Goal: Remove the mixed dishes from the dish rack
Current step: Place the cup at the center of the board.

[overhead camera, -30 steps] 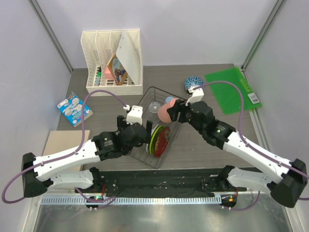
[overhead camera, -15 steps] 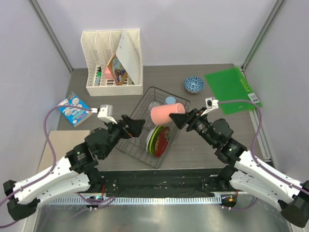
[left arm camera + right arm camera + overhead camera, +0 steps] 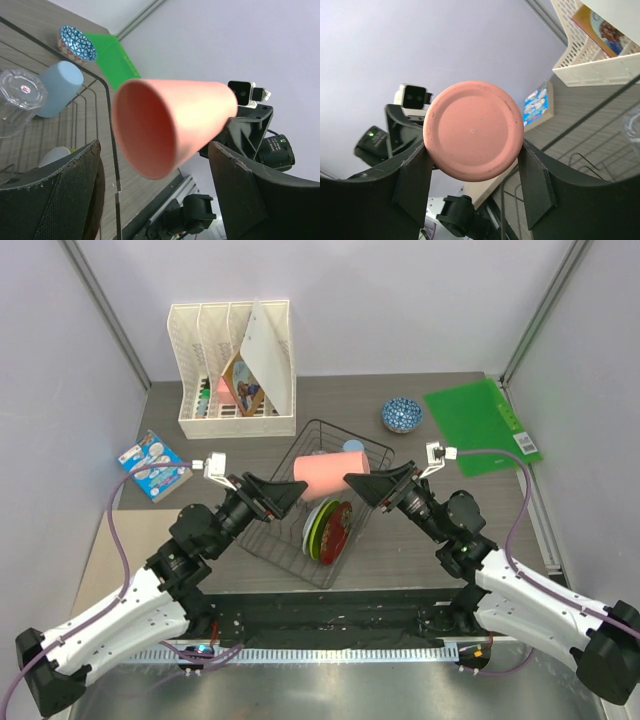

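Pink plastic cup mid-air above the dish rack, lying on its side, clear of the wires. Base end toward right gripper, open mouth toward left gripper.

Right gripper: clenched on the cup's base, one finger each side, both touching the wall in the right wrist view. Left gripper: spread wide, nothing held. Cup mouth framed between its fingers in the left wrist view, no contact visible.

Reads as a right-to-left handover set up, not yet made.

Handling, judged: light, stiff enough for a firm pinch, not fragile. Smooth tapered wall, so likely to squirt toward the narrow end under a hard squeeze. Best hold for the left side: across the wall just behind the rim, or one finger inside the mouth and one outside. Close left fully before easing off right; otherwise a drop onto the plates below.

Left in rack: red patterned plate and green-rimmed plate upright in the prongs, clear glass tumbler, pale blue cup beside it. Tumbler the fragile, slippery one; gentle grip low on the wall. Small blue patterned bowl already out on the table, near the green mat.
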